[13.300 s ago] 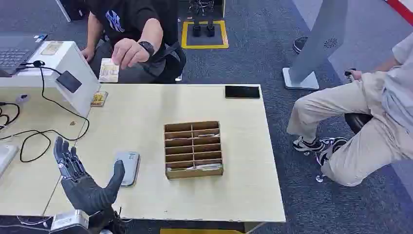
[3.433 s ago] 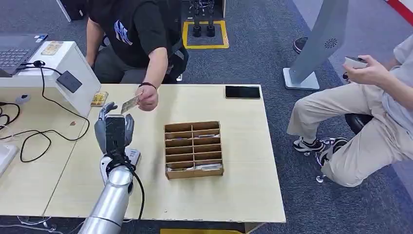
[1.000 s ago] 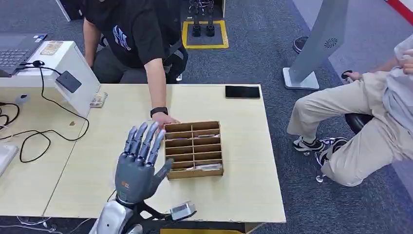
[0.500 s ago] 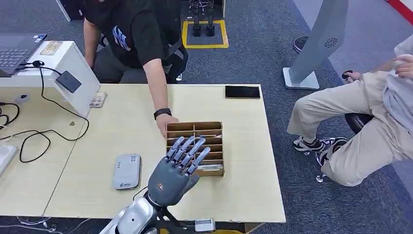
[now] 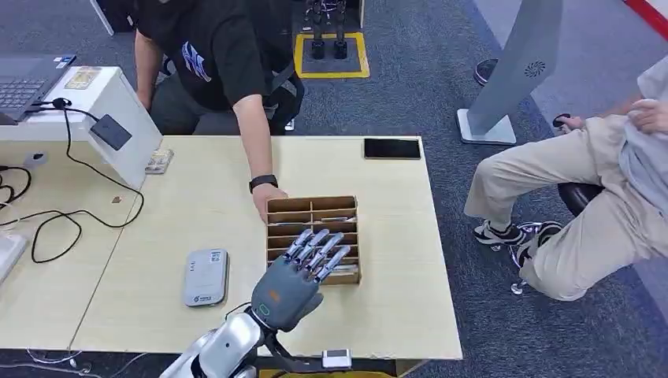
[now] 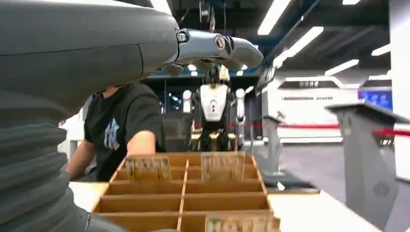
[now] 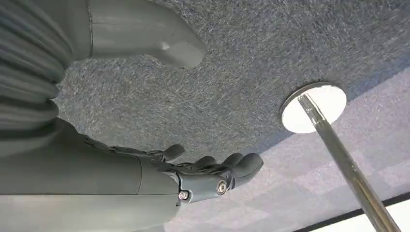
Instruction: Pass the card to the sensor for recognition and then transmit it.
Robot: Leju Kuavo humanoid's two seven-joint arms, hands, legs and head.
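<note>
My left hand (image 5: 295, 279) hovers over the near edge of a cardboard slotted box (image 5: 313, 206), fingers spread and straight, with nothing in it. In the left wrist view the left hand (image 6: 145, 53) stretches above the box (image 6: 183, 193), whose slots hold cards (image 6: 222, 166). A person's hand (image 5: 268, 201) rests at the box's far left corner. The black sensor (image 5: 112, 131) sits on the sloped face of a white stand at the table's far left, with a card (image 5: 159, 161) lying beside it. My right hand (image 7: 145, 169) hangs over grey carpet, fingers loosely apart and holding nothing.
A grey flat device (image 5: 205, 277) lies on the table left of the box. A black phone (image 5: 391, 148) lies at the far edge. Cables (image 5: 63, 220) and a laptop (image 5: 24, 79) lie at the left. A seated person (image 5: 599, 197) is to the right of the table.
My left hand has swung right, from over the grey device to above the box's near edge. The person's hand has moved to the box's far corner.
</note>
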